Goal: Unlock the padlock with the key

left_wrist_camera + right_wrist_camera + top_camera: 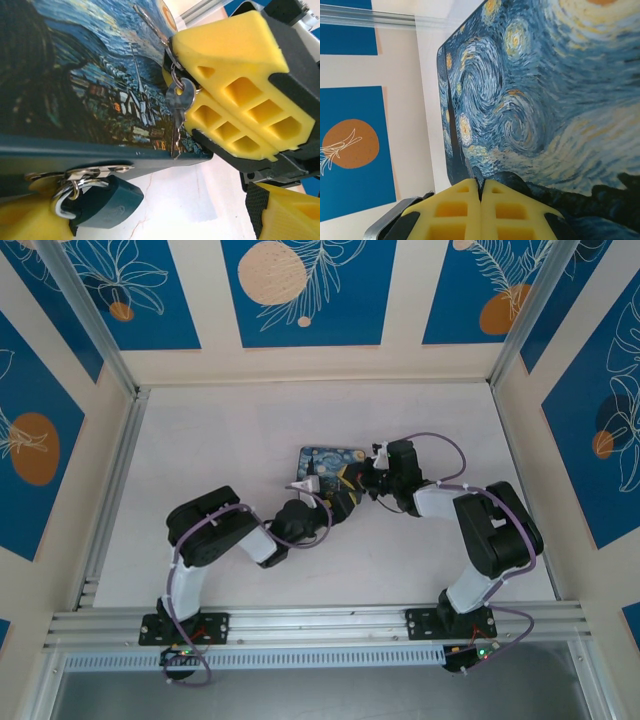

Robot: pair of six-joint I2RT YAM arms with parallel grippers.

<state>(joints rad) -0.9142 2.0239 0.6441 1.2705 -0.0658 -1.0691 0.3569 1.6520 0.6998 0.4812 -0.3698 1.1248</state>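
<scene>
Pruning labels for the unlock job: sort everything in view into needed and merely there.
Needed: padlock; key, its ring pinched by the right gripper.
Merely there: Starry Night tin, its hasp carrying the padlock; floral wall panels.

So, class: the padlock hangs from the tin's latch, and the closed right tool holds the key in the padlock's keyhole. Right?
No. The left wrist view shows the key dangling from the closed right tool by the tin's lid, apart from the padlock, not in its keyhole. The rest holds.

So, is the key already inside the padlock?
No, the key hangs at the shut right gripper over the tin, apart from the padlock.
</scene>
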